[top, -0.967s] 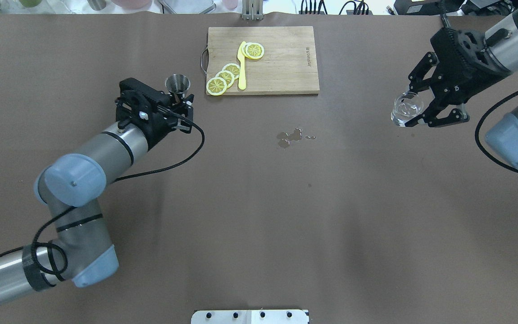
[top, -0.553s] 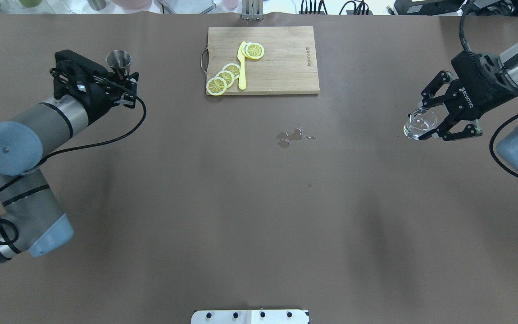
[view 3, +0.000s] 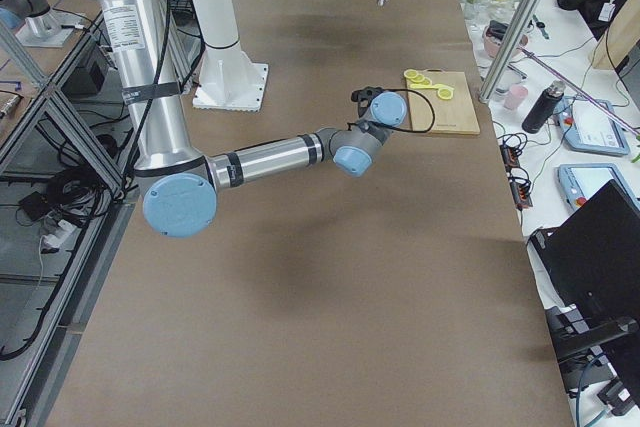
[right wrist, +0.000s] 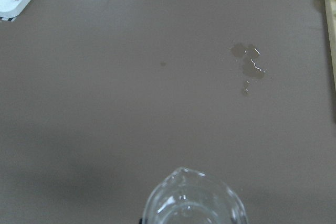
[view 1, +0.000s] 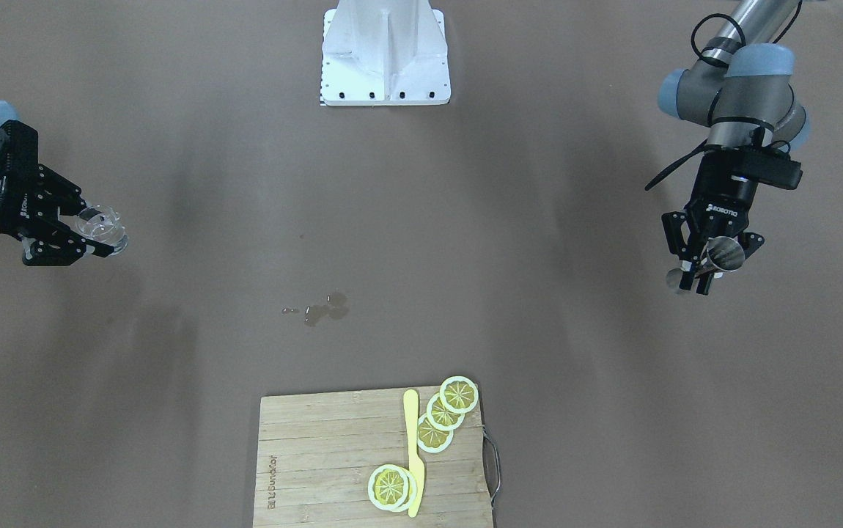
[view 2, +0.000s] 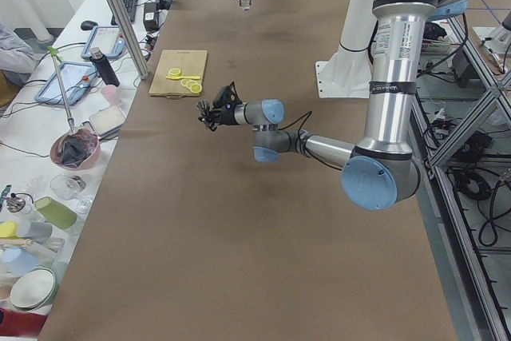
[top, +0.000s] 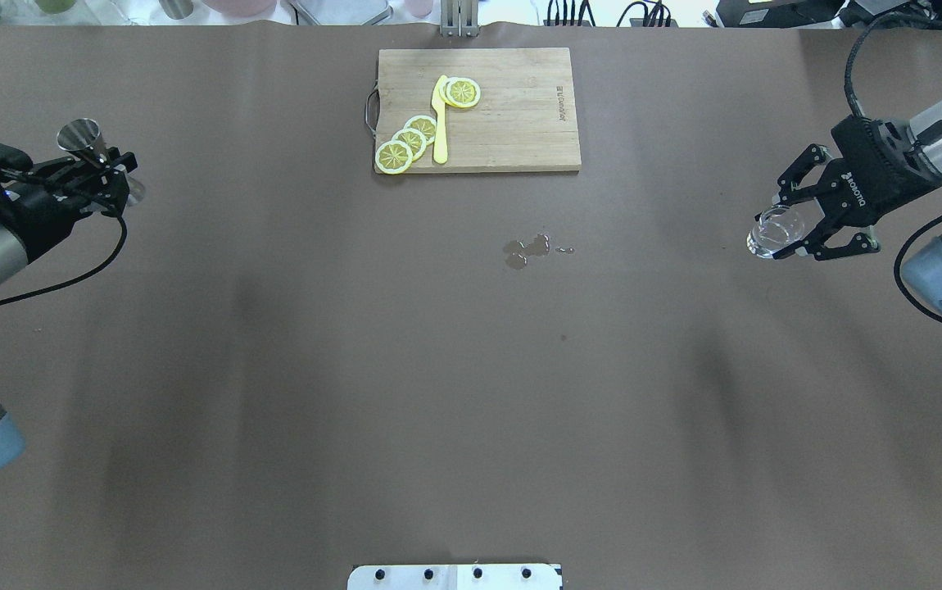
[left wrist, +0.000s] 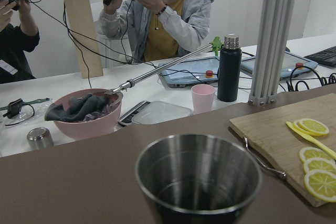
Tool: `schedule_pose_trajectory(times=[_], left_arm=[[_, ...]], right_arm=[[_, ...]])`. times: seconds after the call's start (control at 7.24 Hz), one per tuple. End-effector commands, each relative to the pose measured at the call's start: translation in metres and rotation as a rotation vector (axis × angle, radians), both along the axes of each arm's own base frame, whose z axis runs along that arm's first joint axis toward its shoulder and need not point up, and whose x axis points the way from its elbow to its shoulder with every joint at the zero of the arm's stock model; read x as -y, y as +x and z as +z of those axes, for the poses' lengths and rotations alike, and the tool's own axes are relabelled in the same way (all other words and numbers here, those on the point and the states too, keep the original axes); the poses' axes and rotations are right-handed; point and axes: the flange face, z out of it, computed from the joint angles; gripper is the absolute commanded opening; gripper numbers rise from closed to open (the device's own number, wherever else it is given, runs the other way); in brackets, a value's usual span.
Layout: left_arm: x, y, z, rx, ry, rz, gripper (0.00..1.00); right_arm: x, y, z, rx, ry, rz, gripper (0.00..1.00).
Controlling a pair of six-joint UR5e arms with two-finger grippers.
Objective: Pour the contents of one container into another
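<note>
The small steel jigger (top: 82, 134) stands upright in my left gripper (top: 110, 172), which is shut on its narrow waist at the table's far left. The left wrist view looks into its open cup (left wrist: 198, 177). The front-facing view shows that gripper (view 1: 700, 270) pointing down with the jigger (view 1: 723, 254) in it. The clear glass tumbler (top: 772, 228) sits upright between the fingers of my right gripper (top: 790, 236), shut on it at the far right. Its rim (right wrist: 195, 201) fills the bottom of the right wrist view. The two containers are far apart.
A wooden cutting board (top: 520, 123) lies at the back centre with lemon slices (top: 409, 141) and a yellow knife (top: 440, 119). A small wet puddle (top: 530, 248) marks the brown table mid-way. Operators and clutter are beyond the far edge.
My left arm has swung far to the left, carrying the jigger away from the cutting board. My right gripper has drifted slightly right and nearer with the glass.
</note>
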Motion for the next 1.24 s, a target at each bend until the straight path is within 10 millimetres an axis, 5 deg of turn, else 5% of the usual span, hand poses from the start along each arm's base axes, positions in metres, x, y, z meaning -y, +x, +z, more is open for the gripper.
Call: schedule_pose_trajectory(times=[0.0, 0.28, 0.55, 1.11], left_arm=[[-0.009, -0.027, 0.053, -0.013, 0.001, -0.035, 0.00], [-0.003, -0.040, 0.069, 0.039, -0.021, -0.174, 0.00], [-0.003, -0.040, 0.102, 0.090, -0.065, -0.181, 0.00], [-0.006, -0.034, 0.122, -0.011, -0.155, -0.312, 0.00]], right_arm=[[0.006, 0.000, 0.049, 0.016, 0.026, 0.006, 0.00], [0.001, 0.004, 0.083, 0.033, 0.056, 0.008, 0.00], [0.005, 0.001, 0.091, 0.026, 0.040, 0.011, 0.00], [0.052, -0.021, 0.087, 0.016, 0.033, 0.022, 0.00]])
